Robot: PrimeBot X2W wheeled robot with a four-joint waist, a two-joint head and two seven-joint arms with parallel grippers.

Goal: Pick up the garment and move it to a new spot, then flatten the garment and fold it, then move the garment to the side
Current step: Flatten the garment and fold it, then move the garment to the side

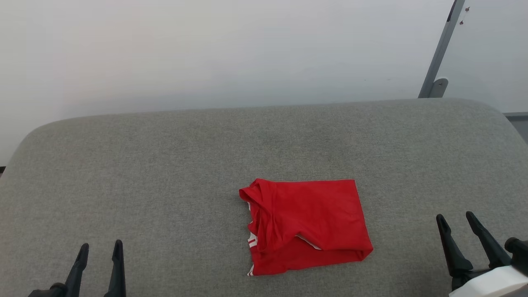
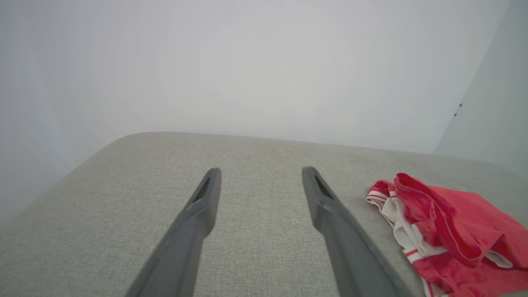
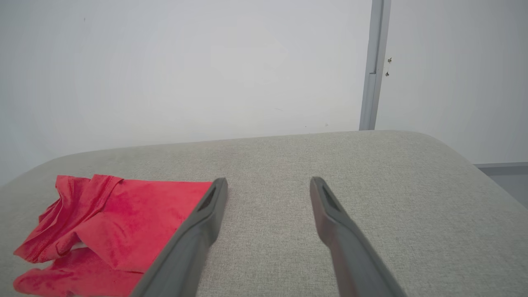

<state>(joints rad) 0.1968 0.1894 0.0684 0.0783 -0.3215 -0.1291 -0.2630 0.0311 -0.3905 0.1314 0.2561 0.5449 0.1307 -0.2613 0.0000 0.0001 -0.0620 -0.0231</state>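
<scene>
A red garment (image 1: 307,225) lies folded into a rough rectangle on a table (image 1: 165,165) covered in grey fabric, with rounded far corners. In the head view it sits right of centre, in the near half of the table, closer to the right pincer than to the left one. Its far and right edges are fairly straight. Its left side is bunched and wrinkled, and thin strips of white and red-and-white striped trim peek out along that edge and from under a loose flap near the front.

The left pincer (image 1: 101,245) rises from the lower left corner of the head view. Its two dark fingers are spread apart and hold nothing, well away from the garment. The right pincer (image 1: 455,215) rises from the lower right, above a pale forearm. It is also spread and empty, near the garment's right side but not touching it.

In the left wrist view the spread fingers point over bare grey fabric. The garment lies to their right, its bunched side with white cloth and striped trim facing the camera. In the right wrist view the garment lies to the left, and one finger crosses in front of its corner.

Behind the table is a plain pale wall (image 1: 206,53), with a grey post (image 1: 439,49) at the upper right.
</scene>
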